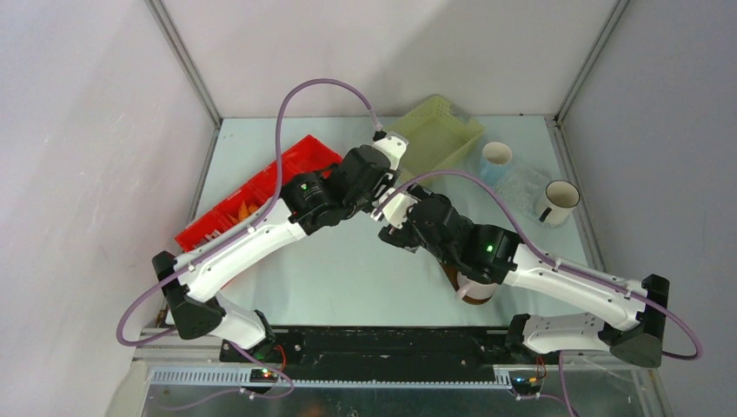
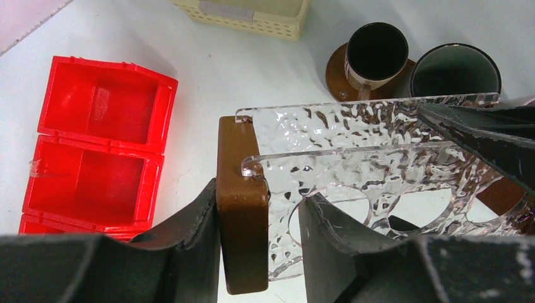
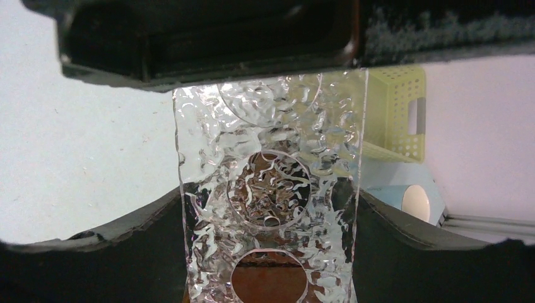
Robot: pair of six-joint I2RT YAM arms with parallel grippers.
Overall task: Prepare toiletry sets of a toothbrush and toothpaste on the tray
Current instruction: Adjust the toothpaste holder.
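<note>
Your L claw is opening around brown wood end of clear rippled acrylic rack; R claw grip unclear. Stiff, slick: hold wood.

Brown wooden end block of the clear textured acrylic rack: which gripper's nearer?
Left. The left gripper is opening around the brown wooden end block; the right gripper straddles the clear textured acrylic rack further along, away from the block.

Red bin, yellow mesh basket, clear rippled rack, brown tray.
</note>
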